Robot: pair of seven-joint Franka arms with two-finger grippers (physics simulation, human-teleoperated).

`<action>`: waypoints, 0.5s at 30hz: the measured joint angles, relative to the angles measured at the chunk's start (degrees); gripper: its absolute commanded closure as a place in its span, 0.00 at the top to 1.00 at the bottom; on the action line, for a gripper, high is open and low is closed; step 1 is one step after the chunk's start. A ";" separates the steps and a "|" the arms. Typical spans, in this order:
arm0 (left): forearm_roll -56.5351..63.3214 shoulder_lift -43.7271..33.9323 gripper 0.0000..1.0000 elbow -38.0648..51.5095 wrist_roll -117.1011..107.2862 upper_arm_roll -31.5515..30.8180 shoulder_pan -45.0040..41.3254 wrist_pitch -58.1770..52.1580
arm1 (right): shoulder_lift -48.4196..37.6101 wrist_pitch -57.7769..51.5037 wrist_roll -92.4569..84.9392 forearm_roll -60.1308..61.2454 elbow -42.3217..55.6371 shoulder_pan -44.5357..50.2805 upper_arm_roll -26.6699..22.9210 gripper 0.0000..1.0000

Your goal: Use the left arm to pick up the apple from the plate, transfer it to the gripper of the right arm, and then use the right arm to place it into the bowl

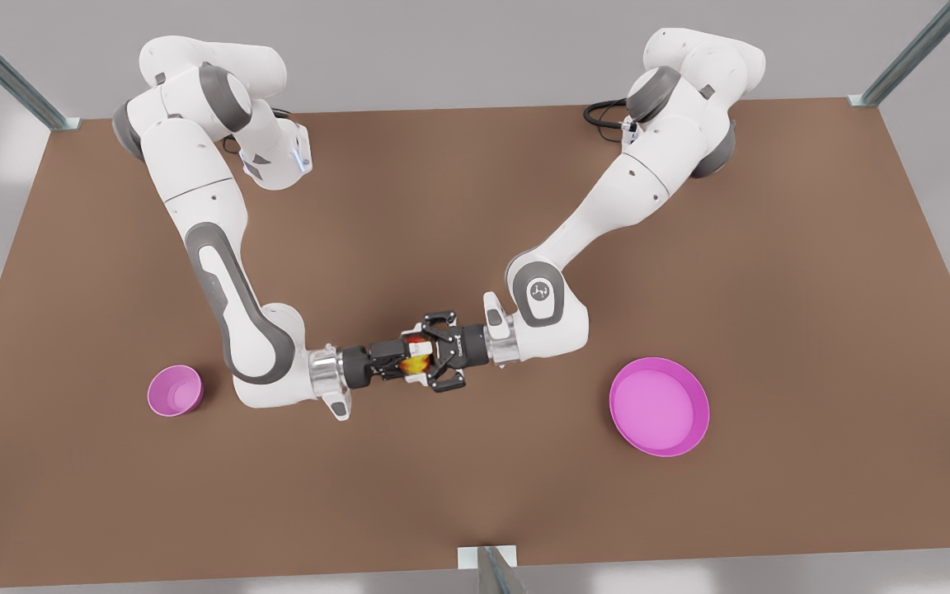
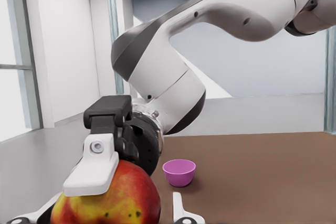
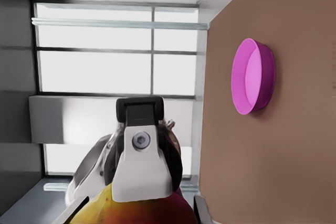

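Apple (image 1: 416, 360) held in mid-air above the table (image 1: 475, 495), between bowl (image 1: 174, 390) and plate (image 1: 659, 406), at the meeting point of both grippers. Right gripper (image 1: 401, 360), on the front view's left arm, has its white pads closed on the apple. Left gripper (image 1: 439, 360), opposite, surrounds the fruit with black linkage fingers spread; whether they press it, cannot tell. Plate and bowl sit apart on the table, nothing in them.
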 measured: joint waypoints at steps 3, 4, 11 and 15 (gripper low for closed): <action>0.07 0.00 1.00 0.00 -0.09 0.01 0.00 -0.02 | 0.00 0.16 -0.11 0.00 0.05 -0.02 0.00 0.69; 0.09 0.00 0.99 0.00 -0.11 0.00 0.00 -0.02 | 0.00 0.16 -0.14 -0.06 0.04 -0.25 0.01 0.69; 0.24 -0.05 0.99 -0.16 -0.24 0.05 0.22 -0.04 | 0.00 -0.82 -0.31 -2.60 0.60 -5.14 -0.62 0.69; 1.13 -1.42 1.00 -4.04 -0.42 0.15 4.42 -0.36 | -0.09 -1.03 -0.34 -6.01 0.94 -9.47 -0.69 0.69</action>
